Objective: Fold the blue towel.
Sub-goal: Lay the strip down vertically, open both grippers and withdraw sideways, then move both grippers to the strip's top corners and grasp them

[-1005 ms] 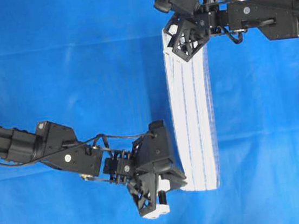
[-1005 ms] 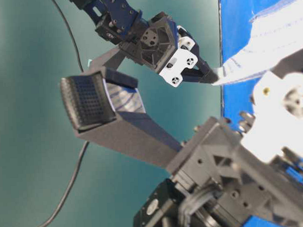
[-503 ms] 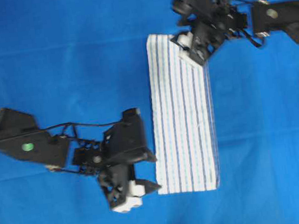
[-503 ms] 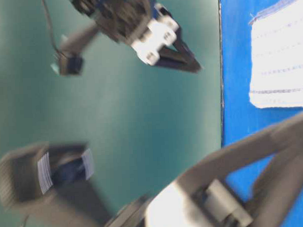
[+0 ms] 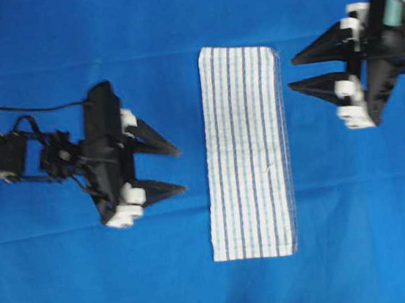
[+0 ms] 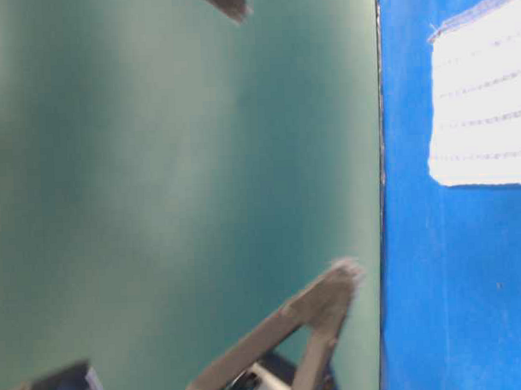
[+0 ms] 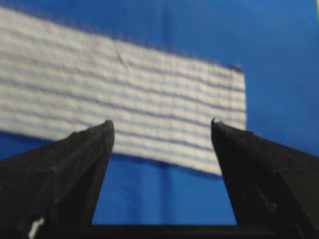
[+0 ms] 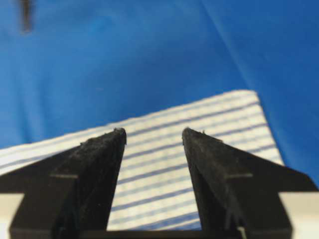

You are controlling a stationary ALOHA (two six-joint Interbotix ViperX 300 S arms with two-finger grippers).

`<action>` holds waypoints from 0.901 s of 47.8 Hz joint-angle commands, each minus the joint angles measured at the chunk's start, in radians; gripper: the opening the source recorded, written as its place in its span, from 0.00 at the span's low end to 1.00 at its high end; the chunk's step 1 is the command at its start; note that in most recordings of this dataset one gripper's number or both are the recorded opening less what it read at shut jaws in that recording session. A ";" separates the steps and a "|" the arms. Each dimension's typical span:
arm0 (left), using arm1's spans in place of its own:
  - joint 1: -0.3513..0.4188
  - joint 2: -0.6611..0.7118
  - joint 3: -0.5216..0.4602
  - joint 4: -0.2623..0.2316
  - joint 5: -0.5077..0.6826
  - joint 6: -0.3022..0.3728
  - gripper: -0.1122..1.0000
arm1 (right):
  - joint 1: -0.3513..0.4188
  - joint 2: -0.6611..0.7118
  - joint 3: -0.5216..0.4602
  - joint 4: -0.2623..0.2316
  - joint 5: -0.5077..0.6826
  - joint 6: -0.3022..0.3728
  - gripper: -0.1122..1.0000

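Blue towel [image 5: 245,150], white with thin dark and pale stripes, lies flat as a long narrow rectangle in the middle of the bright blue cloth [image 5: 205,291] that covers the work surface, its long side running from the near edge to the far edge in the overhead view. Nearest to its lower half, on the left, the left gripper [image 5: 176,171] points toward the towel's left edge with its two black fingers spread wide and nothing between them; the tips stand near that edge but apart from it. From the left wrist view the same gripper [image 7: 162,124] frames the striped towel [image 7: 149,109] through the gap of its released jaws, with a strip of bare blue below the fabric. Farther up, on the right, the right gripper [image 5: 295,72] faces the towel's upper right corner, likewise released and empty, its tips just beside the towel's right edge without touching it. In the right wrist view its gripper [image 8: 153,132] shows the towel [image 8: 164,149] lying beyond the parted tips. At table level only a corner of the towel [image 6: 484,102] shows on the cloth, along with blurred dark finger shapes against a green backdrop [image 6: 174,164].
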 commanded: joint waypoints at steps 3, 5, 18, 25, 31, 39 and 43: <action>0.025 -0.080 0.052 0.002 -0.109 0.054 0.74 | 0.044 -0.086 0.038 -0.003 -0.012 0.000 0.60; 0.032 -0.101 0.075 0.000 -0.133 0.061 0.75 | 0.055 -0.103 0.055 -0.005 -0.012 0.000 0.60; 0.080 -0.190 0.163 0.000 -0.207 0.075 0.74 | 0.066 -0.117 0.106 -0.017 -0.060 0.000 0.60; 0.087 -0.176 0.150 0.000 -0.207 0.077 0.74 | 0.061 -0.114 0.104 -0.028 -0.069 0.000 0.60; 0.106 -0.152 0.126 -0.002 -0.206 0.077 0.74 | 0.012 -0.101 0.104 -0.026 -0.064 0.008 0.61; 0.170 -0.069 0.057 -0.002 -0.199 0.081 0.74 | -0.114 -0.043 0.100 -0.025 -0.069 0.009 0.62; 0.209 -0.020 0.023 -0.002 -0.190 0.081 0.76 | -0.187 0.008 0.092 -0.025 -0.077 0.009 0.65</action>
